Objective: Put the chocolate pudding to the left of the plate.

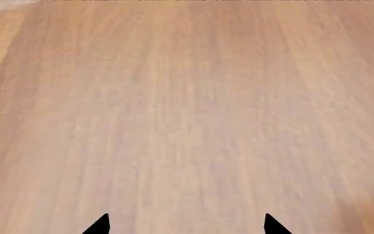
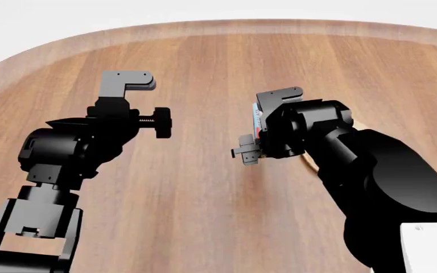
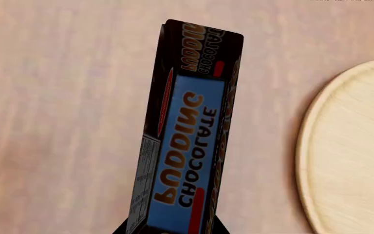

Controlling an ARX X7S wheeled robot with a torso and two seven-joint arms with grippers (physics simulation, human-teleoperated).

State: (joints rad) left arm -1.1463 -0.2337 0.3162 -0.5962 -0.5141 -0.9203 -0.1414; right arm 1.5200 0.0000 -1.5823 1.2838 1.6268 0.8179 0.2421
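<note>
now | chocolate pudding (image 3: 187,146) | dark carton, blue face | beside plate (image 3: 352,146)

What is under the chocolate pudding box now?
Under the pudding box only bare wooden table shows; the plate lies beside it. The box's lower end, in the right hand, is hidden.

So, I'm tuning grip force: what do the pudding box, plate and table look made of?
The chocolate pudding looks like printed cardboard, judging by its folded edges and lettered faces. The plate looks like pale matte wood, with faint grain. The table looks like brown wood planks with visible grain.
</note>
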